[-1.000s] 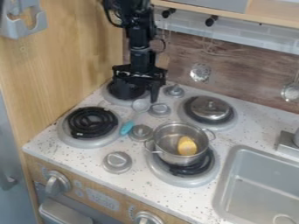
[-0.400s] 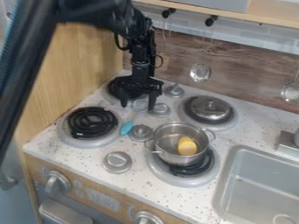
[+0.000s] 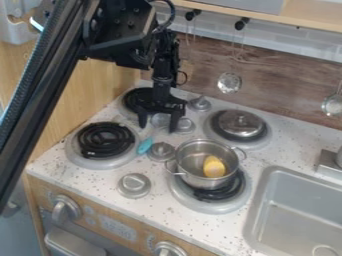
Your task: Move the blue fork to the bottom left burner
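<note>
The gripper (image 3: 157, 126) hangs over the back left of the stove top, open, with its two fingers spread on either side of the grey head of a utensil. That utensil, with a blue handle (image 3: 145, 145), lies between the left burners and the middle knobs; whether its head is a fork or a spoon I cannot tell. Its handle points toward the front, close to the right rim of the bottom left burner (image 3: 105, 142), which has a black coil with nothing on it.
A metal pot (image 3: 203, 162) holding a yellow item (image 3: 214, 167) stands on the front right burner. A silver lid (image 3: 241, 123) covers the back right burner. Knobs (image 3: 161, 151) stand between burners; the sink (image 3: 300, 215) is at right.
The arm has swung in across the left side of the view. The gripper has turned and come lower over the utensil's head. The utensil has not visibly moved.
</note>
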### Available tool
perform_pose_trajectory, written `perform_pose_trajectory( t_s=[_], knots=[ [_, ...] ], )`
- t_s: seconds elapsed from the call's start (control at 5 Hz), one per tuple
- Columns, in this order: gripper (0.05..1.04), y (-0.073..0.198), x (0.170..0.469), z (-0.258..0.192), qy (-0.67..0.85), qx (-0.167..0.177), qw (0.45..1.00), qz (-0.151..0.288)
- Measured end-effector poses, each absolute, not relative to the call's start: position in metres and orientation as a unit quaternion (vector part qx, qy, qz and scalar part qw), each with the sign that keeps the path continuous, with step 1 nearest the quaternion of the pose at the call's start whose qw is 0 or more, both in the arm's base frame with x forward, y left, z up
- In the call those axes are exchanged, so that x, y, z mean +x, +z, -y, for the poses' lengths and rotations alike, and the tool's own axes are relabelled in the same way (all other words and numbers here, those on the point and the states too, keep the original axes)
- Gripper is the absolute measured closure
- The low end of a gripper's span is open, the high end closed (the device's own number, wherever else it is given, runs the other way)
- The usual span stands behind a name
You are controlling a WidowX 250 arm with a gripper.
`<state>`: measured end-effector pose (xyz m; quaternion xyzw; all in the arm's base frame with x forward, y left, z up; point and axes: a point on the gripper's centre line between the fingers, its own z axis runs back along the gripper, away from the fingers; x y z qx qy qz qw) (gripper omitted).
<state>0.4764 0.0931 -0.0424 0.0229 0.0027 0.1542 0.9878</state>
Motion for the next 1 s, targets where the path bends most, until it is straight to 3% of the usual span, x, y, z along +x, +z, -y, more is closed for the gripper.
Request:
perform_pose_trajectory(
  t_s=[0.4,0.6,0.8,1.0],
  knots=[
    [0.144,-0.051,0.469,-0.09,0.145,0.025,0.989,-0.02],
    [0.396,-0.05,0.471,-0.086,0.146,0.026,0.989,-0.016],
    [0.71,-0.051,0.469,-0.084,0.145,0.023,0.989,-0.026],
    [0.904,-0.051,0.471,-0.083,0.137,0.026,0.99,-0.023]
  ],
)
